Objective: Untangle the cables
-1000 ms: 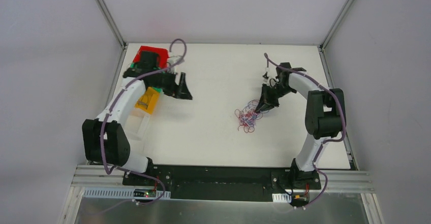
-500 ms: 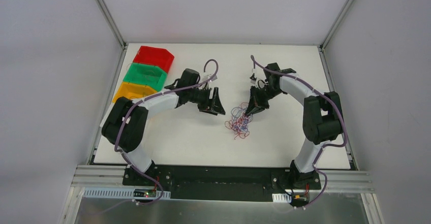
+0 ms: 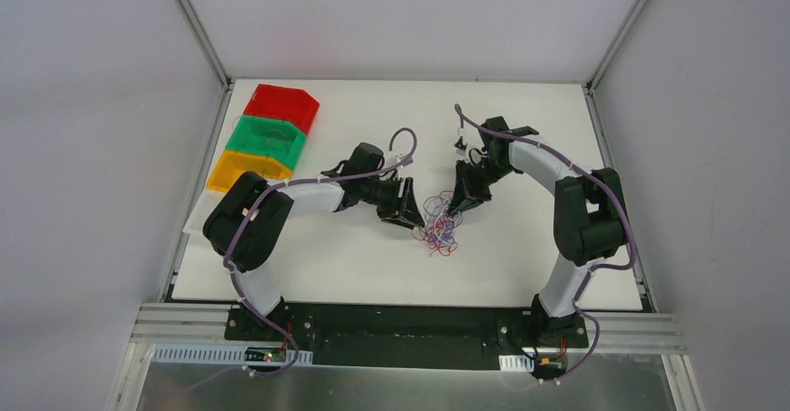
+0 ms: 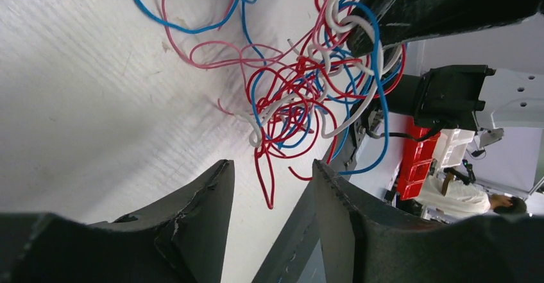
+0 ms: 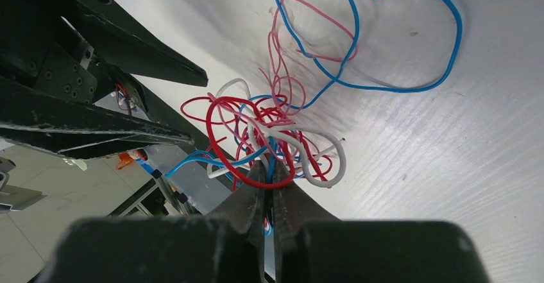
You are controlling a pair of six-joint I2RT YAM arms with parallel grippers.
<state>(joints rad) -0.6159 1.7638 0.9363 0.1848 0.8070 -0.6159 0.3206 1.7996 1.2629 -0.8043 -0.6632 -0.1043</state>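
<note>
Red, blue and white cables (image 3: 438, 222) lie in one knot near the middle of the white surface (image 3: 373, 267). From overhead, both arms reach in on it. The left fingers (image 3: 408, 212) are just beside its left edge and the right fingers (image 3: 459, 200) are at its far right side. A red bin (image 3: 282, 105), a green bin (image 3: 265, 139) and a yellow bin (image 3: 244, 169) stand in a row by the far left corner, well apart from the knot.

From the left wrist, the left fingers (image 4: 205, 206) stand partly apart with nothing gripped. The loose end of one red strand (image 4: 268, 190) hangs toward their gap, and the bulk of the cables (image 4: 295, 97) sits just beyond the tips. The right fingers (image 4: 417, 7) show at the top, with white and blue strands bunched at their tip.

From the right wrist, the right fingers (image 5: 247, 206) are pressed together, pinching red, white and blue strands at the near edge of the cables (image 5: 276, 135). A blue loop (image 5: 410, 39) and a thin pink strand (image 5: 308, 20) lie slack on the surface beyond.

To my eye one arm is anchoring the knot while the other lines up a second grip. Next, the left fingers would need to take a single strand, likely that red end, and draw it away from the anchored side. Catching several strands would only tighten things.

I can read no label or writing anywhere.
</note>
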